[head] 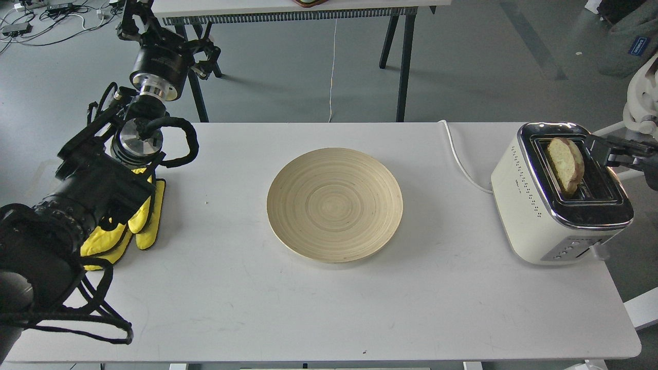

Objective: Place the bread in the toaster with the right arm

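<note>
Bread (565, 163): stood tilted in toaster (558, 205) slot, far right of table (318, 308). Right gripper (599, 149): beside the slice; grip indeterminate. Left gripper (139, 20): far left, state unclear. Wooden plate (335, 204): centre.

One view only, from the robot's head, looking forward and down at a moderate distance. The desk (318, 308) fills most of the frame, with the plate (334, 204) at the centre and the toaster (540, 216) at the right edge. Floor shows across the top.
</note>
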### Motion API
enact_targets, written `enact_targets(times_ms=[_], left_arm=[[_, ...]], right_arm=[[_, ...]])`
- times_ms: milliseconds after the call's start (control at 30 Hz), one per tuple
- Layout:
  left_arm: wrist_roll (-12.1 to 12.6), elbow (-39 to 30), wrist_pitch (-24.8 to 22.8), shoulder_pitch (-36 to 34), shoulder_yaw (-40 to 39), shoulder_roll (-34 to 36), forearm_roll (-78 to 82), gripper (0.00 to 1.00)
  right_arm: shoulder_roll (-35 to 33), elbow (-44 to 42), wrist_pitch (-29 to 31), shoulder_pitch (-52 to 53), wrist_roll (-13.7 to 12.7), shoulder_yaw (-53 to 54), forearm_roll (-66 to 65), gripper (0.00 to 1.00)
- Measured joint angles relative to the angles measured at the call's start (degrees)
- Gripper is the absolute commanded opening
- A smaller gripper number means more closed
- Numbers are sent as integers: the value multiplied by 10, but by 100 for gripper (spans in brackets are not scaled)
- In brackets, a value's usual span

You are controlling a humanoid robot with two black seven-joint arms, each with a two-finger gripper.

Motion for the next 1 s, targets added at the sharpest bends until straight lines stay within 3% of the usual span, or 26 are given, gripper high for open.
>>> enact_targets(times_ms=[100,233,533,800,1000], left_arm=[[0,0,0,0,0,0,0,100],[0,0,0,0,0,0,0,100],[1,0,0,0,0,0,0,100],[1,0,1,0,0,0,0,100],[1,0,1,0,0,0,0,100]], right_arm=[[9,-1,-5,0,3,19,4,95],[35,-7,-8,0,9,76,46,98],[176,-80,-8,0,17,228,345,99],[332,-209,0,-3,114,301,527,99],[419,-284,34,-24,147,346,699,100]])
